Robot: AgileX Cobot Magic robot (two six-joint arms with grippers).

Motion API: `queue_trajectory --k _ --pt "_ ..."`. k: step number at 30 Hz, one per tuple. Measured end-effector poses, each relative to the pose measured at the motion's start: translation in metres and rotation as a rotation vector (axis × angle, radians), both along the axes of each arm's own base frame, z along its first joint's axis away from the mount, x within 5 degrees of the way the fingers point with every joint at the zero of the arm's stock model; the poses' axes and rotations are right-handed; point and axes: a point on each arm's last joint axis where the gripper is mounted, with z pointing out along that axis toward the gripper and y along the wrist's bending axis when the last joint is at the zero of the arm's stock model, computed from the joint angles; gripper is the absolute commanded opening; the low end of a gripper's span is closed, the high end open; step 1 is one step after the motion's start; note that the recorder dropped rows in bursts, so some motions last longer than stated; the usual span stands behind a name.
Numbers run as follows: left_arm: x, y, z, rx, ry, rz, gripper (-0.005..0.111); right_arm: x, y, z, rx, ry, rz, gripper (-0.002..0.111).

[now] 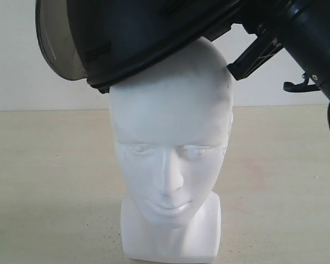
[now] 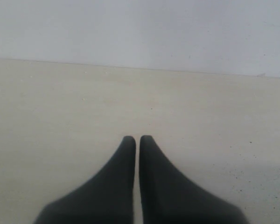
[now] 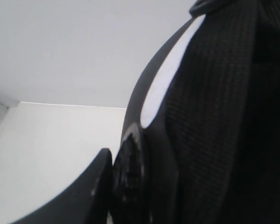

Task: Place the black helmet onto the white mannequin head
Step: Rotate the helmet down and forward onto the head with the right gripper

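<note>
Clamping the black helmet [image 1: 154, 33] at its rim with the right gripper [image 3: 113, 184]. Pressing 1 visible finger [image 3: 95, 191] against the outer face of that rim; hiding the 2nd finger behind the padded lining [image 3: 214, 116], so gripping the helmet by the rim edge.

Reaching into the exterior view from 2 o'clock with the right arm [image 1: 313, 33].

Holding the helmet tilted at 12 o'clock over the white mannequin head [image 1: 170, 148], with the opening facing down and the smoky visor [image 1: 58, 44] pointing toward 10 o'clock. Covering only the 11 o'clock side of the crown; leaving the 1 o'clock side bare. Appearing to meet the crown at the lower rim, though not showing the contact clearly enough to tell. Not yet sitting down over the forehead or the face.

Standing the head upright on the pale table [image 1: 44, 176], with the face turned to the camera and the squarish base [image 1: 170, 242] at 6 o'clock.

Hovering the left gripper [image 2: 139, 139] low over bare table surface. Showing 2 dark fingers [image 2: 123, 177] drawn nearly together, with only a thin slit between them and nothing gripped.
</note>
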Motion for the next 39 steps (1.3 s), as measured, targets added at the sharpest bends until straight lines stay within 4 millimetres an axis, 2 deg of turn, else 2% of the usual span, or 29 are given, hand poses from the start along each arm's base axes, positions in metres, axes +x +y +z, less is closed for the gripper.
queue_trajectory --k 6,14,39 --pt "0.0 0.0 0.0 0.0 0.0 0.0 0.004 -0.005 -0.002 -0.002 -0.016 0.006 -0.006 0.0" --pt "0.0 0.0 0.0 0.0 0.0 0.0 0.004 -0.017 0.003 -0.016 -0.004 0.047 -0.03 0.0" --pt "0.0 0.0 0.0 0.0 0.0 0.0 0.004 -0.034 0.009 -0.038 0.038 0.168 -0.072 0.0"
